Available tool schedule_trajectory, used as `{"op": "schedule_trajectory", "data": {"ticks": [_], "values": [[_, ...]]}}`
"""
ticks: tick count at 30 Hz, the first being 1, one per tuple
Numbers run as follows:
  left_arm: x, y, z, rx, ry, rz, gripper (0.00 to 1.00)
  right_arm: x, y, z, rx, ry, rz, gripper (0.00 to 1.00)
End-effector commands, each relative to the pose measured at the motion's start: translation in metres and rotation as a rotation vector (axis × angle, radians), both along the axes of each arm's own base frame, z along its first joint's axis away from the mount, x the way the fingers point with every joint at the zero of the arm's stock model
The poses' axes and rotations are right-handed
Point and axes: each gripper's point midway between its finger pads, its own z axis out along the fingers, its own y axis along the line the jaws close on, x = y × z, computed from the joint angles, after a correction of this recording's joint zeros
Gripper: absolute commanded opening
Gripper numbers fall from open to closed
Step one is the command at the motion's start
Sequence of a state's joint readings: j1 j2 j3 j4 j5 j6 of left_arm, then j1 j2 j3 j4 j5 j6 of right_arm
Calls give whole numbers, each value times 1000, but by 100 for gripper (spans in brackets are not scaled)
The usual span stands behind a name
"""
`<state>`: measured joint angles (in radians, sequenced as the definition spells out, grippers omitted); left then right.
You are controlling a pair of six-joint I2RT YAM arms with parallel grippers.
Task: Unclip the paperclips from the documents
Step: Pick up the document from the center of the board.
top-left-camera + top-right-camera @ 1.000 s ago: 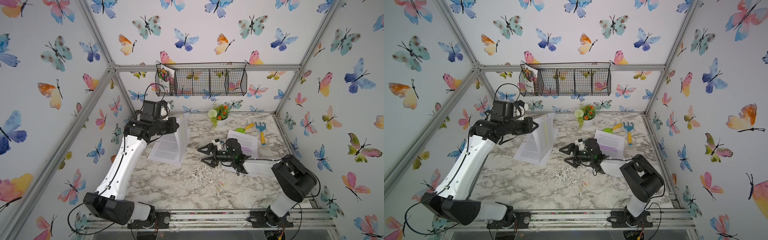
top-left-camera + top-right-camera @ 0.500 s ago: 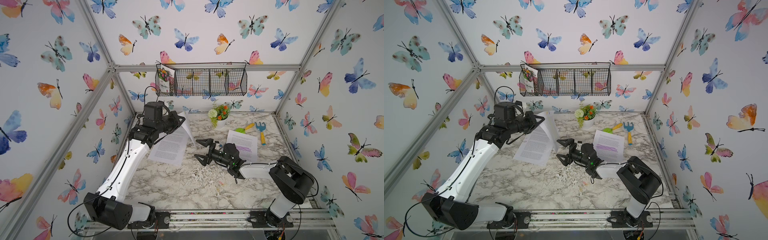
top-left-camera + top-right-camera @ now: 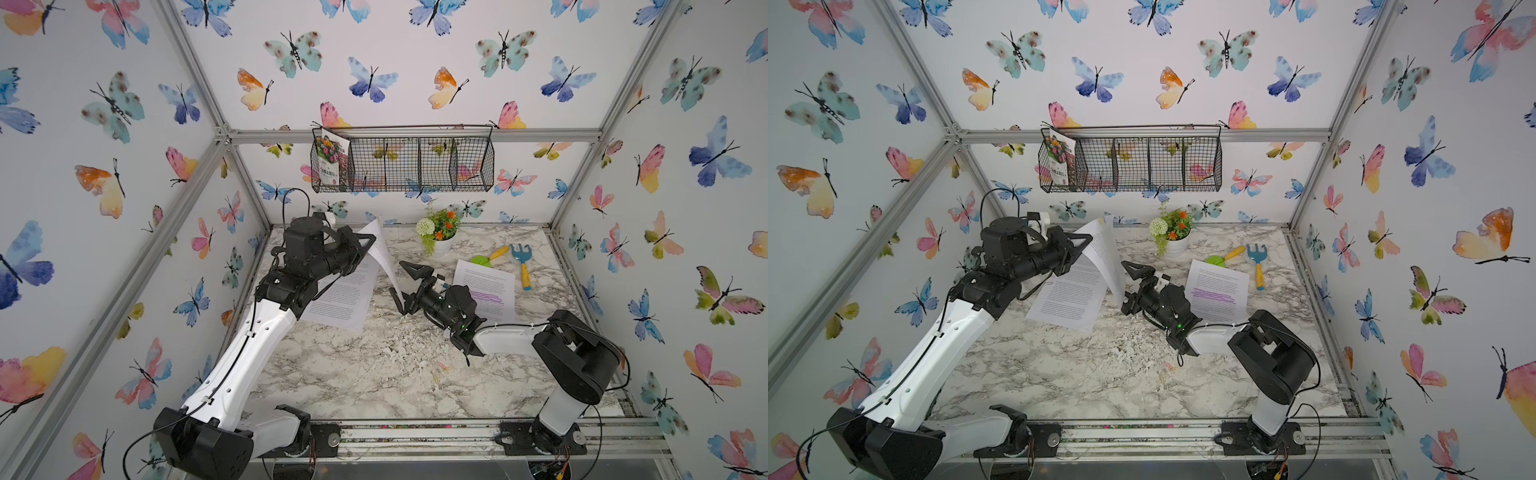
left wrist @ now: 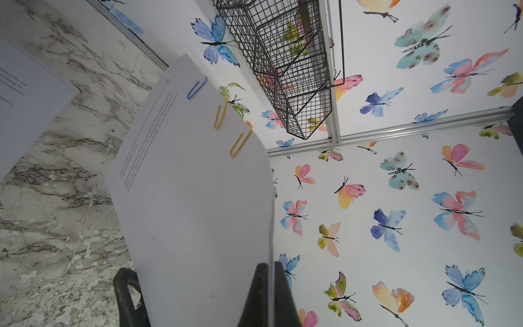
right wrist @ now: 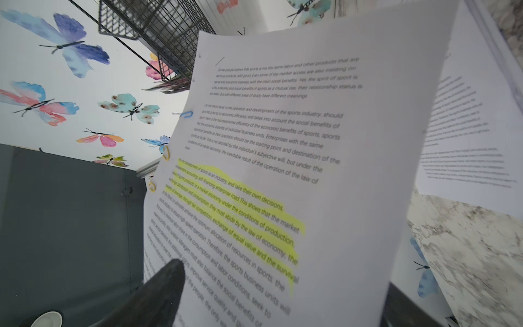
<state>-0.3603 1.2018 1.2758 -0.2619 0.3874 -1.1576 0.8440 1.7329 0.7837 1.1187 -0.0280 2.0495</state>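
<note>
My left gripper [image 3: 370, 242] [image 4: 271, 266] is shut on the edge of a document [image 3: 382, 253] [image 4: 192, 184] held upright over the table. Its face carries a yellow highlight band [image 5: 240, 215]. On one edge sit a blue paperclip [image 4: 196, 87] [image 5: 186, 114] and two yellow paperclips [image 4: 221, 113] [image 4: 240, 140]. My right gripper [image 3: 401, 287] [image 3: 1126, 286] is open at the sheet's lower edge, one finger [image 5: 167, 280] in front of the page. A plain document [image 3: 345, 299] and a purple-marked one [image 3: 486, 291] lie flat.
A wire basket [image 3: 403, 164] holding a seed packet [image 3: 330, 160] hangs on the back wall. A flower pot [image 3: 438, 239], a green and yellow trowel [image 3: 488, 257] and a blue hand rake [image 3: 521, 262] stand at the back right of the marble table [image 3: 374, 374].
The left arm has swung the held sheet up and toward the table's middle. The right gripper has risen to the sheet's lower edge, staying open.
</note>
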Motion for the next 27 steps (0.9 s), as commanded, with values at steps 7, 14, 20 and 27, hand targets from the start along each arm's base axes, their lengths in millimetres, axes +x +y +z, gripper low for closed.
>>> {"op": "schedule_trajectory", "data": {"ticks": [7, 14, 20, 27], "values": [[-29, 8, 8, -2, -24, -14, 0, 6, -30, 10, 175, 40, -123, 84], [-42, 11, -5, -7, 5, -26, 0, 8, -34, 25, 181, -95, -138, 73], [-49, 11, -7, 1, 13, -47, 0, 13, -31, 28, 158, -141, -109, 66], [-63, 15, -11, 35, 26, -59, 0, 18, -47, 19, 78, -169, -116, 62]]}}
